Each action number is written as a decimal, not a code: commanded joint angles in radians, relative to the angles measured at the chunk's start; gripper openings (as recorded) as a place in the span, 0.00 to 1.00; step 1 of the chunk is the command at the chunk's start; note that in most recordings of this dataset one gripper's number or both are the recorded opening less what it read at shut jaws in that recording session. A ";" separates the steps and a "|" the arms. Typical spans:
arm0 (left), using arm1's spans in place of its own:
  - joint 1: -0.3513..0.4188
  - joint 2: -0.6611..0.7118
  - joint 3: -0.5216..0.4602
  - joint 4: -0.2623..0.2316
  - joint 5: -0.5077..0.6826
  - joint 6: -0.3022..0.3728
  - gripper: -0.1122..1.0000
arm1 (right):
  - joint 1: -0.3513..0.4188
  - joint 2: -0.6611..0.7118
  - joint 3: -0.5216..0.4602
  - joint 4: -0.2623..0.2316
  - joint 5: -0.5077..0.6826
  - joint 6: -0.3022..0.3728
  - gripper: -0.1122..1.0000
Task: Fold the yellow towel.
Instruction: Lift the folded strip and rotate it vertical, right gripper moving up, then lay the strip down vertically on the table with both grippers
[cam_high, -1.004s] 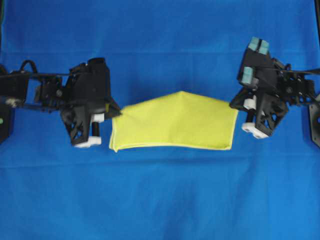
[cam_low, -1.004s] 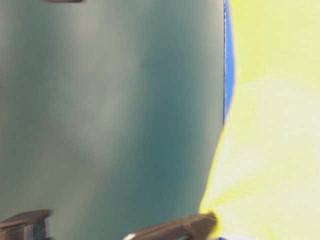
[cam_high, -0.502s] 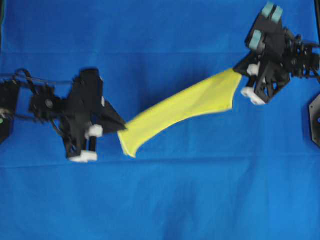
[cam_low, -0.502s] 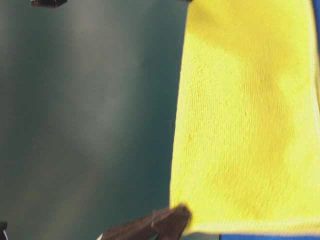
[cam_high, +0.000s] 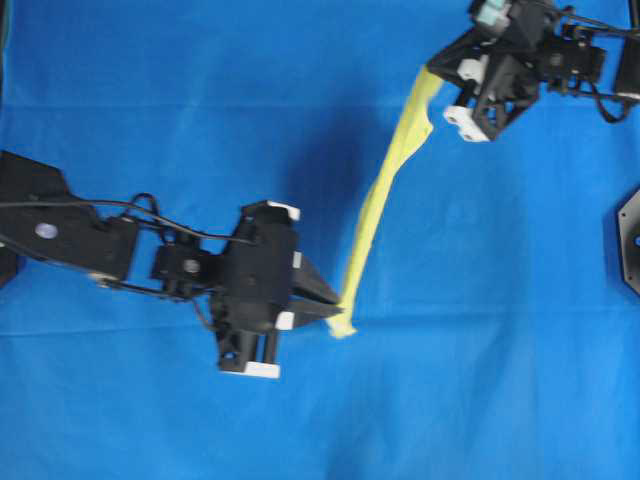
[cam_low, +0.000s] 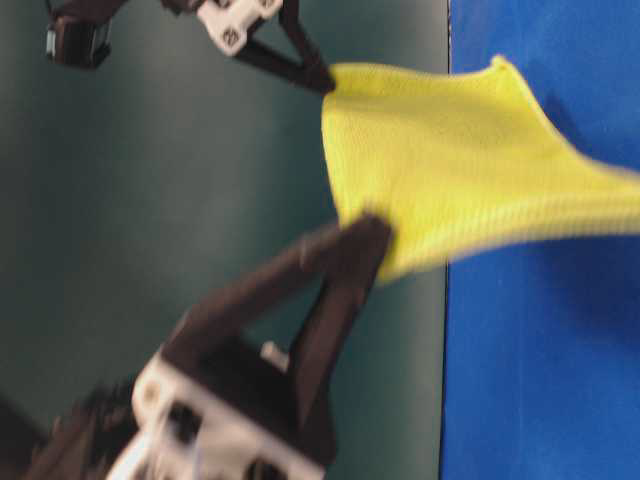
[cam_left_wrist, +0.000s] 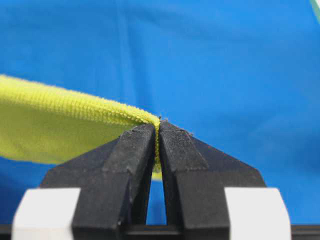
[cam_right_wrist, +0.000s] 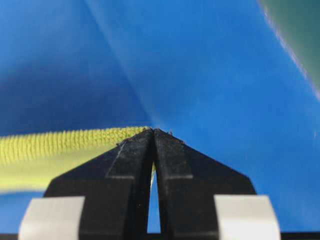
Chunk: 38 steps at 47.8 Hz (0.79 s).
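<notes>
With the yellow towel (cam_high: 385, 190) held taut in the air above the blue cloth (cam_high: 150, 100), pinched at opposite corners by the closed left gripper (cam_high: 338, 312) and closed right gripper (cam_high: 432, 72), both corners should be lowered evenly so no wrinkles are trapped.

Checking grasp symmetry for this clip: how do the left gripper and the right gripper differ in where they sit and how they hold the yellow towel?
In the overhead view the left gripper sits low, left of centre, pinching the lower end of the yellow towel; the right gripper sits at the top right, pinching the upper end. The left one points rightward, the right one leftward. Both are shut on the towel's ends, their fingers pressed together on a thin edge, the towel strung between them.
</notes>
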 joint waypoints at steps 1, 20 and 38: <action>-0.017 0.035 -0.080 0.000 -0.012 0.002 0.13 | -0.015 0.021 -0.054 -0.025 -0.023 0.000 0.11; -0.043 0.160 -0.201 0.002 -0.020 0.002 0.13 | -0.017 0.095 -0.126 -0.052 -0.032 0.000 0.11; -0.020 0.288 -0.371 0.002 -0.038 0.067 0.13 | -0.063 -0.052 0.011 -0.052 0.008 0.009 0.11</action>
